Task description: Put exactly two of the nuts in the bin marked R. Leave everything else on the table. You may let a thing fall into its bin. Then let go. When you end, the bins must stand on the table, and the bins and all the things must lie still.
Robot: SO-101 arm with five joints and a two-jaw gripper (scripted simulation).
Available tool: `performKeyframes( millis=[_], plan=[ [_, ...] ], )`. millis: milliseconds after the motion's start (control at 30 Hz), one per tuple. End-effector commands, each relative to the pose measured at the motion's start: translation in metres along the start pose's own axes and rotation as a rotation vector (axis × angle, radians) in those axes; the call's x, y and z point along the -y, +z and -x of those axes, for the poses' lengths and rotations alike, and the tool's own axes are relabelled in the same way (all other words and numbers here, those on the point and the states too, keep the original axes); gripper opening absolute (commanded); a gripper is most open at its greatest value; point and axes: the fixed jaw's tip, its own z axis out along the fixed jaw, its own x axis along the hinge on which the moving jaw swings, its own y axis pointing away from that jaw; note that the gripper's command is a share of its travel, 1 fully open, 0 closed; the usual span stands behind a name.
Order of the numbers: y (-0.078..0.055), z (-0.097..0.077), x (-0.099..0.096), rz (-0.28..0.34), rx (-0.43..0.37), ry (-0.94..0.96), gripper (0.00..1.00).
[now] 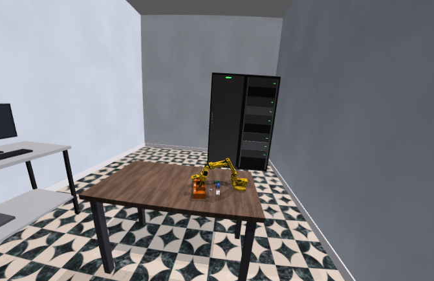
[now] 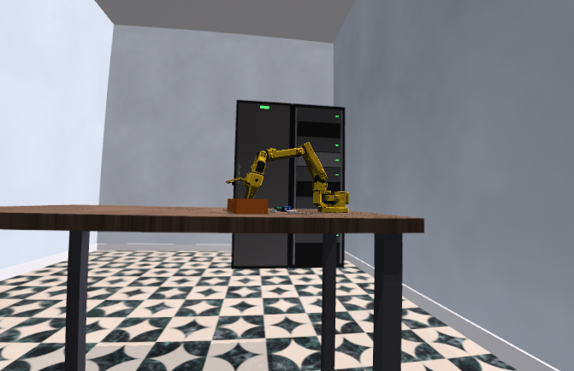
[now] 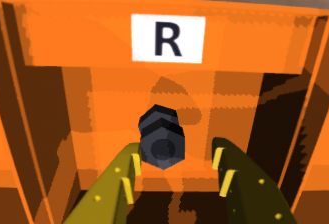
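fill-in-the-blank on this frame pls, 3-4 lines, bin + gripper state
1. The letter on the orange bin is ____.
2. The dark nut in the wrist view is seen over the inside of the ____.
3. The gripper fingers stand apart with a gap on the nut's right side, so the gripper is ____.
4. The bin stands on the brown wooden ____.

Missing words: R; bin; open; table
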Motion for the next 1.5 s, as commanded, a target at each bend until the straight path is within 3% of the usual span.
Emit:
performKeyframes(
  millis=[0, 233, 867, 1467],
  plan=[
    [-0.01, 0.009, -0.002, 0.003, 0.057, 0.003, 0.17],
    [-0.016, 0.01, -0.002, 0.003, 0.057, 0.003, 0.17],
    [-0.058, 0.009, -0.002, 0.003, 0.057, 0.003, 0.17],
    [-0.06, 0.009, -0.002, 0.003, 0.057, 0.003, 0.17]
  ],
)
